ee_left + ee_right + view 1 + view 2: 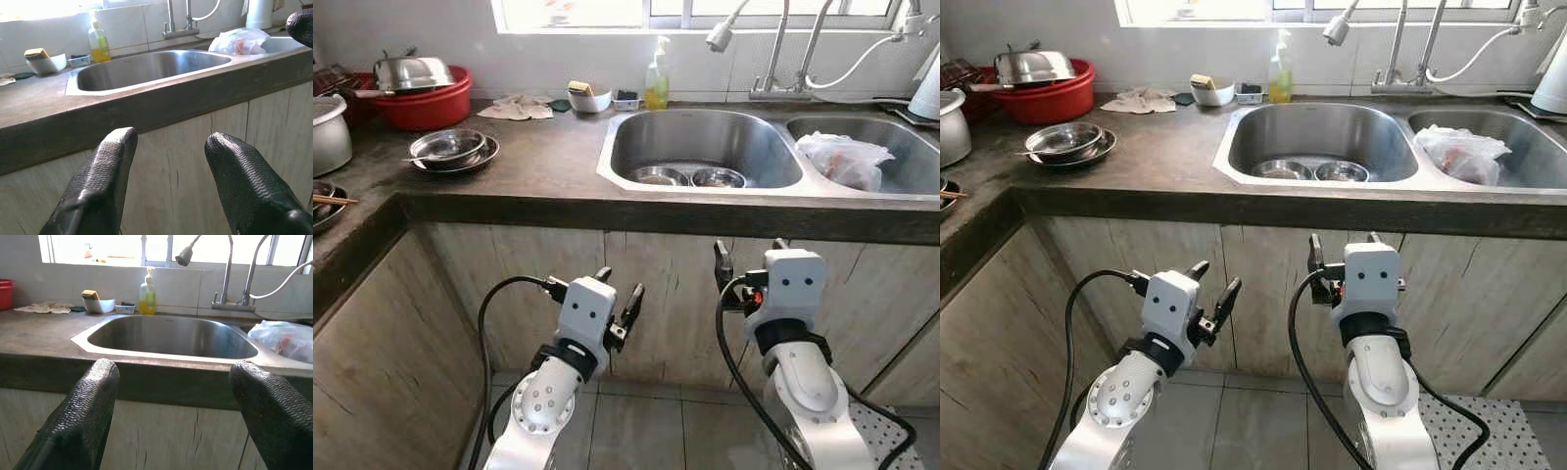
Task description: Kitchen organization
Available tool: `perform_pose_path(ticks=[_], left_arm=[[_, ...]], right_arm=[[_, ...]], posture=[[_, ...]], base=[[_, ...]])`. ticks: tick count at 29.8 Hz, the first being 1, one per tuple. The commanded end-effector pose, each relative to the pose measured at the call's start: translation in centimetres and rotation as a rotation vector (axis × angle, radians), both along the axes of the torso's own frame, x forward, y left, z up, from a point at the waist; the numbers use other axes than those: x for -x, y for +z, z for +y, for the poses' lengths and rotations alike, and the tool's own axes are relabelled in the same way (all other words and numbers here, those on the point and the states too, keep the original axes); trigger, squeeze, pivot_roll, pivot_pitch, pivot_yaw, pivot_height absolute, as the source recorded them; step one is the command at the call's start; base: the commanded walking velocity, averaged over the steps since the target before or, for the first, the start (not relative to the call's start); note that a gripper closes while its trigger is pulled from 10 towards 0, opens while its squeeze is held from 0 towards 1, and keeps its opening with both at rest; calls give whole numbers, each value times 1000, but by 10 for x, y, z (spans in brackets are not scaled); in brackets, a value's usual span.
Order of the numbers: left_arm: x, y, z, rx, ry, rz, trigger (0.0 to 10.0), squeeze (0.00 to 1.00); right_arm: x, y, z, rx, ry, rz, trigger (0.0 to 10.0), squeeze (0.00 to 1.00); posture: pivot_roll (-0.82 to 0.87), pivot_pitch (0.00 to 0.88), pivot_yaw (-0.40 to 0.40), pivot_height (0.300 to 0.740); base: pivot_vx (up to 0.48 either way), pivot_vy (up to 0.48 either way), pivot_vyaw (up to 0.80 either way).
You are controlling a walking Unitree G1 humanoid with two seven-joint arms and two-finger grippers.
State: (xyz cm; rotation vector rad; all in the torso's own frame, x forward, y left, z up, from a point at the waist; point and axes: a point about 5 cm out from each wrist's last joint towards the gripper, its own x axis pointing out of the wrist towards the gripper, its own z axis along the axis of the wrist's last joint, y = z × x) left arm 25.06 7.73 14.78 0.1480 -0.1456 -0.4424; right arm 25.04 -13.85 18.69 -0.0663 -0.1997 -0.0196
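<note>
Both grippers, left [619, 290] and right [748, 257], hung in front of the counter [548, 166], slightly above its top, with fingers spread and empty. Two bowls [690, 177] lay in the left sink [705, 147]. Judged an approach step; next, an arm must move over the rim to reach them.

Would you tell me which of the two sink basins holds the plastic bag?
The right basin holds the crumpled plastic bag; the left basin, in front of the soap bottle, holds two steel bowls instead.
</note>
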Motion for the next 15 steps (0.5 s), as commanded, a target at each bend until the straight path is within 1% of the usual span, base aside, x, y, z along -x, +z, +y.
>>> perform_pose_path(ticks=[1, 15], left_arm=[[-1, 2, 1, -4, 8, -1, 10000, 0], [-1, 2, 1, -5, 8, -2, 10000, 0]], right_arm=[[-2, 3, 0, -1, 2, -8, 10000, 0], [-4, 6, 0, 0, 3, -23, 10000, 0]], posture=[[9, 0, -8, 740], [11, 0, -9, 740]], base=[[315, 0, 0], [346, 0, 0]])
